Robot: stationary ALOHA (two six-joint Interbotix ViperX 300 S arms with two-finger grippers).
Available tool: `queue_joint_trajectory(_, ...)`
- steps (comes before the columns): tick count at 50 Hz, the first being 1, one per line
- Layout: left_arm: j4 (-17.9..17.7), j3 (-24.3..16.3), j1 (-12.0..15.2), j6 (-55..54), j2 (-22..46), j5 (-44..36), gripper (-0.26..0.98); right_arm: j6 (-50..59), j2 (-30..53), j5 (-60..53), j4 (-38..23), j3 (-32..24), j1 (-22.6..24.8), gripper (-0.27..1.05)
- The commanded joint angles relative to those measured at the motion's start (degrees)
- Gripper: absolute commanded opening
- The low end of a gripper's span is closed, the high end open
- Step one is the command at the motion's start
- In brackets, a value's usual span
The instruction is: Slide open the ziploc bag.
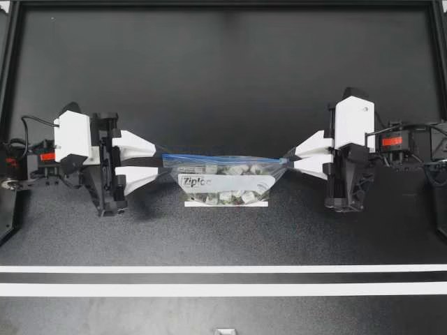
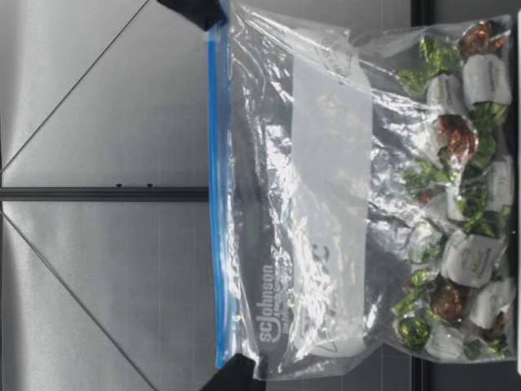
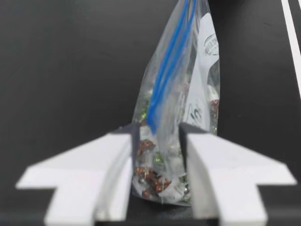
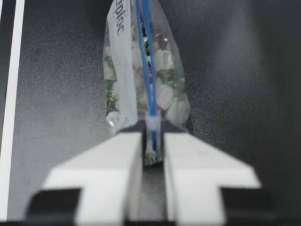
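A clear zip bag (image 1: 223,183) of wrapped candies (image 2: 456,204) stands upright on the black table, its blue zip strip (image 1: 209,156) on top. My left gripper (image 1: 158,161) is at the bag's left end and open. The end of the strip (image 3: 153,120) hangs between the fingers of the left gripper (image 3: 159,134), clear of both. My right gripper (image 1: 290,158) is at the right end. In the right wrist view the fingers of the right gripper (image 4: 153,134) stand a little apart, open, with the pale slider (image 4: 152,125) in the narrow gap. Beyond it the two blue tracks run slightly apart.
Two white tape lines (image 1: 223,269) (image 1: 223,289) cross the table nearer the front edge. A short white strip (image 1: 225,204) lies at the bag's foot. Black frame rails (image 1: 8,70) border the table at the sides and back.
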Motion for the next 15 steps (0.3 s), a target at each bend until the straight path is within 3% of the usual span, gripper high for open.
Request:
queue_joint_trajectory(1,1.0,-0.9,0.2,0.1,-1.8,-0.6,0.26,0.1,-1.1,-1.1,0.1,-0.5,-0.4,0.28)
queue_joint_trajectory(8,1.5,-0.9,0.2,-0.1,-4.6,-0.4,0.26,0.1,-1.1,-3.9,0.1,-0.3,-0.4,0.38)
queue_joint_trajectory(15,1.8,-0.9,0.2,-0.1,-7.3,0.6,0.26,0.1,-1.4,-6.5,0.1,0.1,-0.5,0.38)
